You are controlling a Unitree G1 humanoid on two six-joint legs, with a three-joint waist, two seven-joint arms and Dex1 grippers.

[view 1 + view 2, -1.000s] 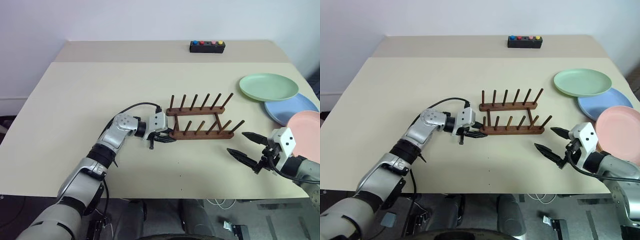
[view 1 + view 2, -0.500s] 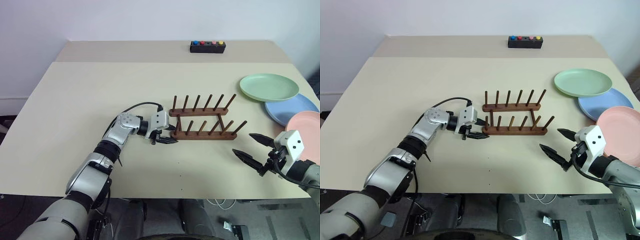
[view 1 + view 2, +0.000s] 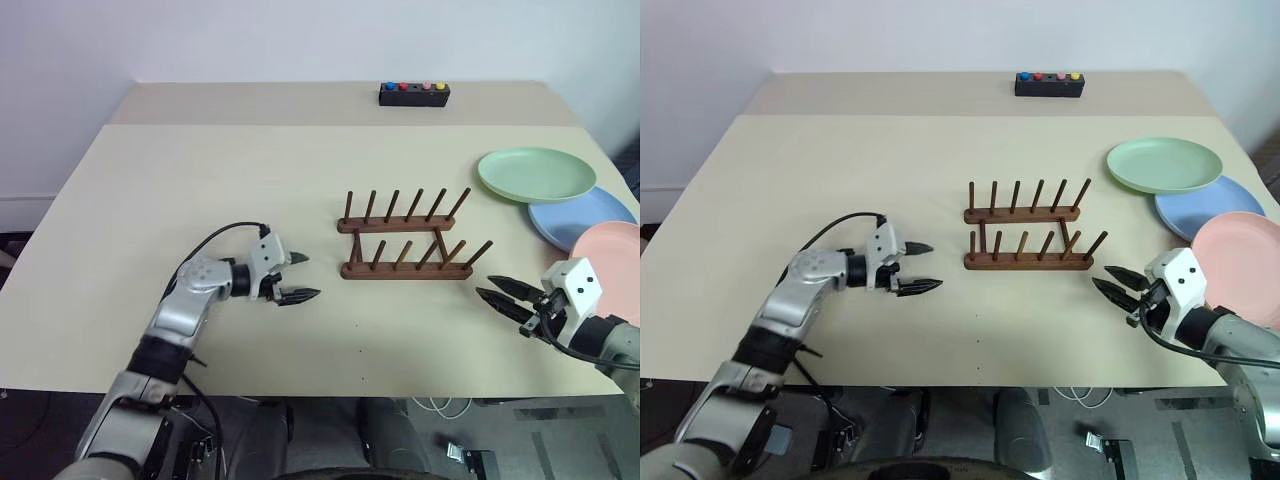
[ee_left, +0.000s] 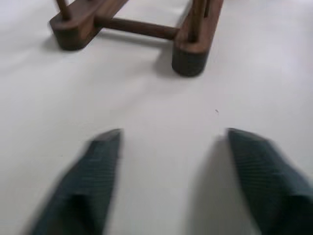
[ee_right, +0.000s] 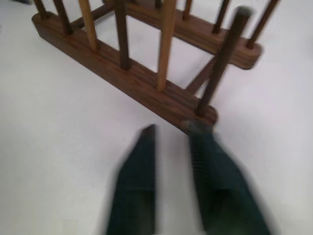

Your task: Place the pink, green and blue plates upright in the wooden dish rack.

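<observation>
Centrally, the wooden dish rack [image 3: 408, 243] stands between spread left gripper [image 3: 298, 277] and closing right gripper [image 3: 498, 294].

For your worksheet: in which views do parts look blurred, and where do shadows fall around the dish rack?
Left wrist view: the left gripper fingers are smeared at the edges, while the wooden dish rack looks soft and casts a faint shadow on the table. Right wrist view: the right gripper fingers are streaked and the rack's pegs slightly soft. Left eye view: crisp, evenly lit, only pale shadows beside the rack.

Beige table [image 3: 200, 170]: wooden dish rack [image 3: 407, 243] centre; green plate [image 3: 536, 174], button box [image 3: 414, 94] behind.
</observation>
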